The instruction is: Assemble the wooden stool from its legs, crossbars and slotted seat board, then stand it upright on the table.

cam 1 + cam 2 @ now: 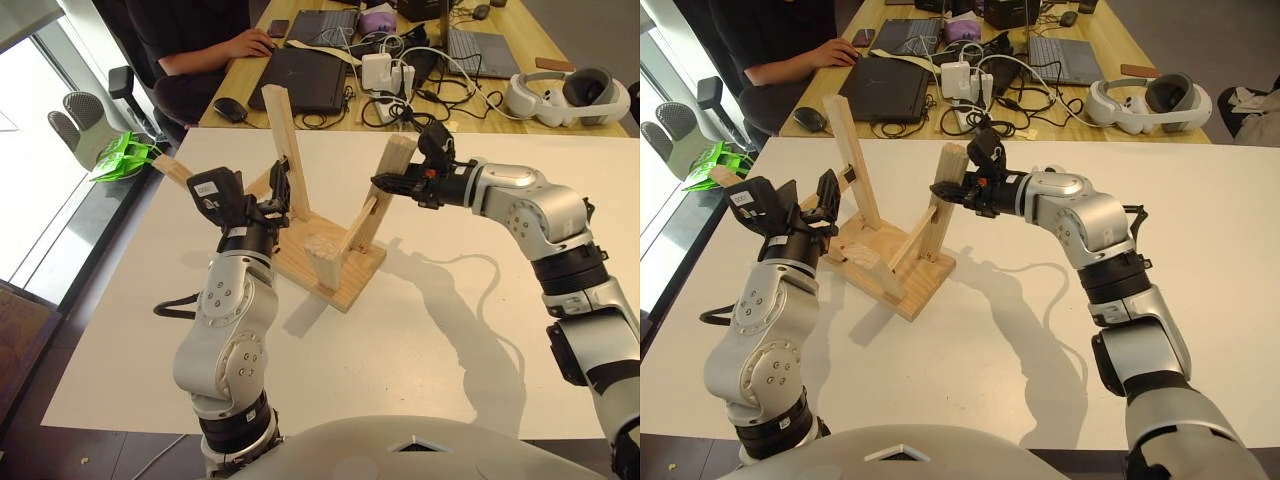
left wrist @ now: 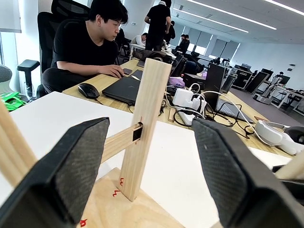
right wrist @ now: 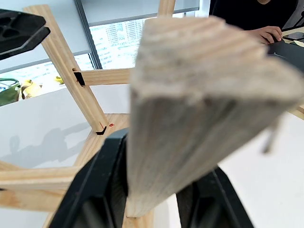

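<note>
The wooden stool lies upside down on the white table, its seat board [image 1: 345,280] flat and its legs pointing up. My left gripper [image 1: 265,205] is open beside the tall rear leg [image 1: 285,150]. In the left wrist view that leg [image 2: 145,128] and a crossbar [image 2: 118,142] stand just beyond my two black pads [image 2: 76,171], untouched. My right gripper [image 1: 392,184] is shut on the upper part of the right leg [image 1: 395,160], whose end grain [image 3: 190,95] sits between my fingers [image 3: 95,190]. A slanted crossbar [image 1: 362,222] joins this leg lower down.
Behind the table stands a wooden desk with a laptop [image 1: 305,75], mouse [image 1: 230,110], power strip and cables [image 1: 385,80], and a white headset [image 1: 565,95]. A person's hand rests by the laptop. A green object [image 1: 120,155] lies beyond the left edge. The table's front and right are bare.
</note>
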{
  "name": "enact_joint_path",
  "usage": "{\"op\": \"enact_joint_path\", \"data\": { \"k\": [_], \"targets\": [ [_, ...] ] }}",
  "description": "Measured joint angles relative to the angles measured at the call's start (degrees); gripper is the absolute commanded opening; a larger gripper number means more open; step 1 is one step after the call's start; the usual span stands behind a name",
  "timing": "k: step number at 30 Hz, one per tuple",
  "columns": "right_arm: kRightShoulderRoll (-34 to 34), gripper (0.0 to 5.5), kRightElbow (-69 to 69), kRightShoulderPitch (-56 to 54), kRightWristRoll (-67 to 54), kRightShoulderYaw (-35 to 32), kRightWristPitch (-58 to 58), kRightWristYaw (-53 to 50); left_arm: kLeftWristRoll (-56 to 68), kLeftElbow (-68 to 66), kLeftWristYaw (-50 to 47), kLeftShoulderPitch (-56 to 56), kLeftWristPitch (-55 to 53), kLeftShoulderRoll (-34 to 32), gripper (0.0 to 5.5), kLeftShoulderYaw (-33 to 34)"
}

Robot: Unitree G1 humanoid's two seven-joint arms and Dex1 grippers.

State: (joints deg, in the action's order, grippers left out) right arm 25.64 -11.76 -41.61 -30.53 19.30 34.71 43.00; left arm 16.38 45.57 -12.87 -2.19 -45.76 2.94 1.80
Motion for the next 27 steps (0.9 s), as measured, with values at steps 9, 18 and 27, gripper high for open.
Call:
{"op": "enact_joint_path", "data": {
  "k": [9,18,27],
  "targets": [
    [-0.2,1.12,-1.6,-1.7,0.6,1.7,-2.0,1.4,-0.7,-10.0,13.8,0.4,-9.2,-16.7,3.21,-7.7],
    [-1.8,1.72,-1.7,-1.1,2.2,0.5,-1.8,-1.0,-4.4,-18.3,19.2,-1.9,-8.1,-21.9,3.21,-11.8],
    [-3.0,3.32,2.7,2.9,4.5,-5.4,5.0,-4.3,-6.9,-26.8,22.5,-4.8,-6.9,-22.5,3.21,-13.8]
  ]
}}
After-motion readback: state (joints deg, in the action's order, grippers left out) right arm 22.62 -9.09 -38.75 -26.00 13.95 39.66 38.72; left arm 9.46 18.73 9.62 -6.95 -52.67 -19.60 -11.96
